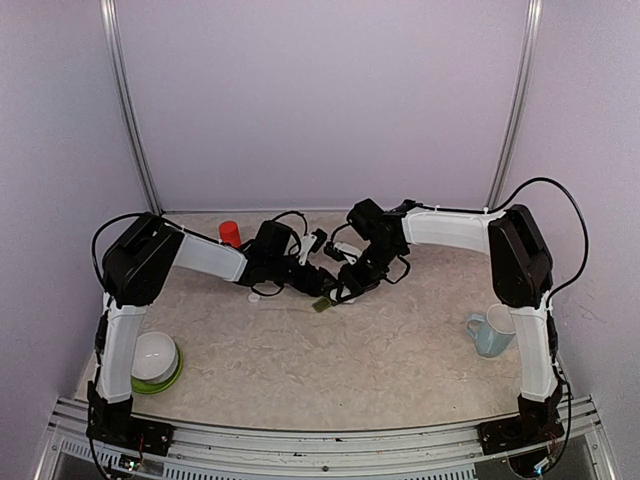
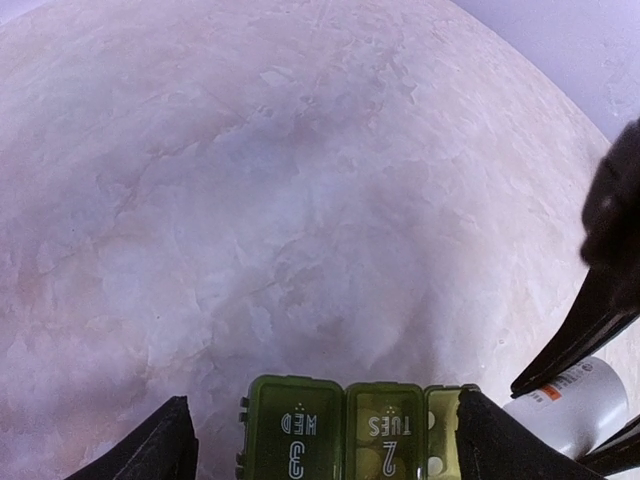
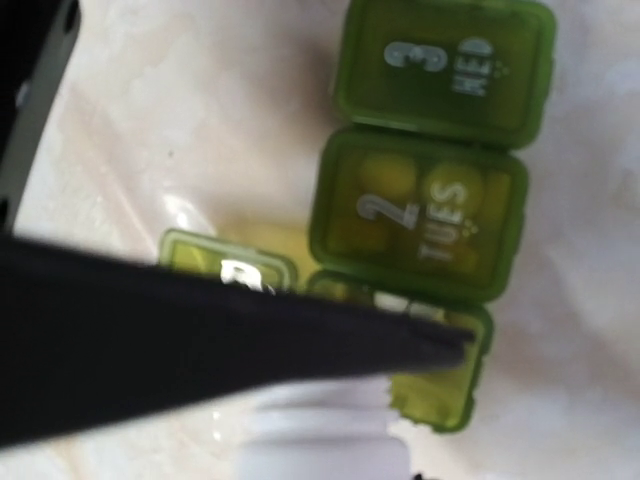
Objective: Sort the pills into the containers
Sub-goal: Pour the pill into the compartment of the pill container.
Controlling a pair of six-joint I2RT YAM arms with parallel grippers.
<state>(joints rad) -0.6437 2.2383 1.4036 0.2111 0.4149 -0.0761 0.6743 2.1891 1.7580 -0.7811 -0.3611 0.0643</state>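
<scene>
The containers are a dark green strip of three joined compartments, lying at the middle of the table. The lids marked WED 3 and TUES 2 are down. The third compartment is open, with white pills inside. My left gripper is open, one finger on each side of the strip. My right gripper is shut on a small white bottle, which is tilted at the open compartment. One dark finger crosses the right wrist view and hides part of that compartment.
An orange-red bottle stands at the back left, behind the left arm. A pale blue mug sits at the right, by the right arm. A white bowl on a green plate is at the front left.
</scene>
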